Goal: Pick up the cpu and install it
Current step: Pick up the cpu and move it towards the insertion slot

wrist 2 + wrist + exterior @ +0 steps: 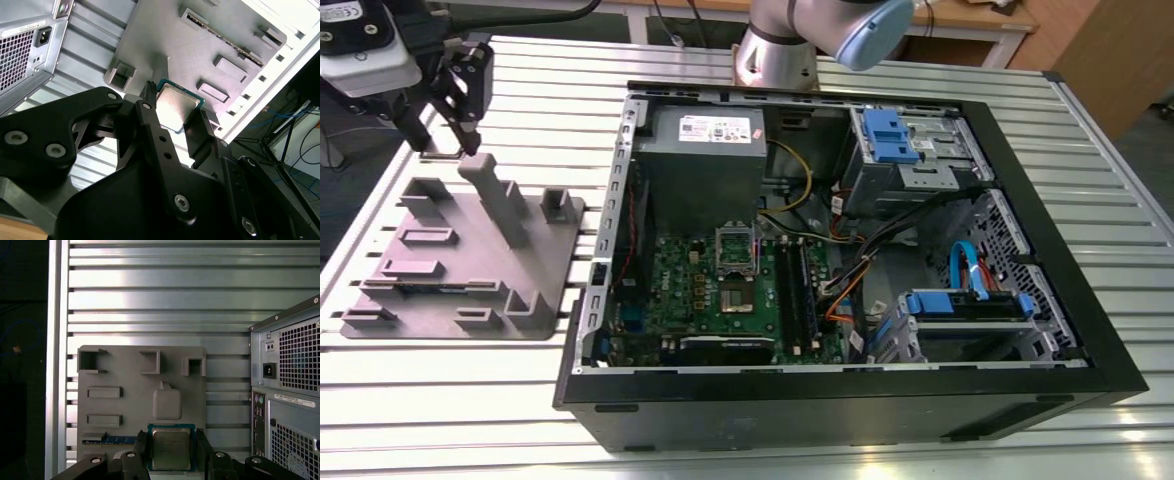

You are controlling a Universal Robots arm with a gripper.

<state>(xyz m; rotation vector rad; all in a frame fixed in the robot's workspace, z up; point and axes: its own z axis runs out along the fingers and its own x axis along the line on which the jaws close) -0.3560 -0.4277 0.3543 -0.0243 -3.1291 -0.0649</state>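
The cpu [171, 447], a small square chip with a silvery top and a green rim, sits between my two black fingers in both wrist views, its metal face [175, 107] catching the light. My gripper [443, 135] hangs over the far end of the grey fixture plate [454, 270] at the exterior view's left and is shut on the cpu's two opposite edges. The chip is held above the plate [125, 370]. The green motherboard [707, 290] lies inside the open computer case, with its dark socket [736, 272] under a raised metal frame.
The open black case [1067, 300] fills the middle and the exterior view's right, holding a power supply [700, 135], blue drive brackets [887, 135] and loose cables. The fixture's upright posts [500, 200] stand near the gripper. Everything rests on a slatted metal table [454, 400].
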